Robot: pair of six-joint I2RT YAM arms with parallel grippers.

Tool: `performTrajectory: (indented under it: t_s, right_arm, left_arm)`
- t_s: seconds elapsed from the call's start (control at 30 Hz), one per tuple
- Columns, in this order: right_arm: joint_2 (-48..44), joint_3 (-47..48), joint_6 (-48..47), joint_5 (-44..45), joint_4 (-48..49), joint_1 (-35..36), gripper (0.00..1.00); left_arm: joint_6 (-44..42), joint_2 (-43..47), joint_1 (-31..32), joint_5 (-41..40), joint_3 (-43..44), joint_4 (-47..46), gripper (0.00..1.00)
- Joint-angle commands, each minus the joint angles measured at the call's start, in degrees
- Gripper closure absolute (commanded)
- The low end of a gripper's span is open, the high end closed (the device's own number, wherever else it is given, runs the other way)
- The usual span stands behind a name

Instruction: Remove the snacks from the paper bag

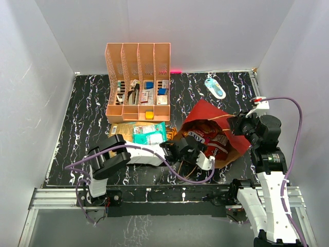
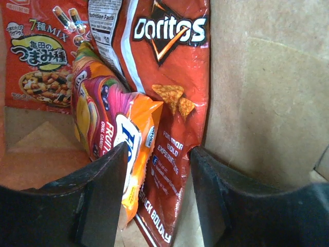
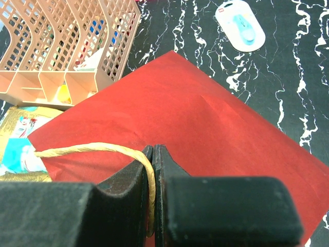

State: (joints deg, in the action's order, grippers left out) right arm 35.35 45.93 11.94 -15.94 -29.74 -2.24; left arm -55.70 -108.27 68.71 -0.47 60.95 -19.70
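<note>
The paper bag (image 1: 205, 110) lies on its side, dark red outside, its mouth facing the arms. My left gripper (image 2: 159, 200) is open inside it, against the brown kraft wall (image 2: 267, 92). Its jaws straddle the lower edge of the red chip bag (image 2: 175, 77) and the orange-red candy bag (image 2: 108, 118). The flat orange packet (image 2: 41, 51) lies behind them. My right gripper (image 3: 154, 154) is shut on the bag's loop handle (image 3: 92, 149), above the red outside (image 3: 205, 118). The mustard-gold chip bag (image 1: 122, 131) and the teal-white packet (image 1: 150, 134) lie on the table left of the bag.
The peach slotted organiser (image 1: 138, 82) stands at the back left, just behind the two loose packets. A light-blue-and-white oval packet (image 1: 215, 87) lies at the back right. White walls close in the black marbled table (image 1: 87, 118) on three sides.
</note>
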Motion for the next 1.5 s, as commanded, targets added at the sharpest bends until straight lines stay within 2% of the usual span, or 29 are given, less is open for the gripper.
performTrajectory:
  t_s: [0.0, 0.23, 0.3, 0.47, 0.63, 0.97, 1.33, 1.47]
  right_arm:
    - [-0.20, -0.23, -0.61, 0.12, 3.44, 0.17, 0.92]
    - [-0.24, -0.23, -0.61, 0.03, 3.51, 0.20, 0.92]
    - [-0.36, -0.23, -0.63, 0.04, 3.54, 0.22, 0.92]
    - [-0.29, -0.23, -0.61, 0.04, 3.56, 0.17, 0.92]
    - [-0.39, -0.32, -0.70, -0.18, 3.71, 0.21, 0.92]
    - [-0.46, -0.32, -0.71, -0.04, 3.60, 0.22, 0.92]
    - [-0.30, -0.32, -0.71, -0.01, 3.62, 0.22, 0.92]
    - [-0.29, -0.40, -0.72, -0.16, 3.65, 0.22, 0.92]
  left_arm:
    - [-1.36, 0.07, -0.42, -0.47, 3.38, -3.15, 0.51]
    - [-2.04, -2.22, -0.59, -0.14, 5.49, -2.09, 0.58]
    - [-1.98, -1.29, -0.59, 1.34, 5.35, -0.52, 0.56]
    - [-1.01, 4.69, -0.59, 5.65, 1.96, 2.36, 0.43]
    - [1.02, 8.50, -1.15, 7.41, 0.76, 3.11, 0.43]
    - [-1.21, 1.33, -1.37, 4.03, 4.23, 0.41, 0.48]
    - [-5.30, -6.80, -1.47, -6.71, 4.89, -11.37, 0.49]
    - [-6.42, -10.69, -1.44, -11.45, 6.35, -18.21, 0.47]
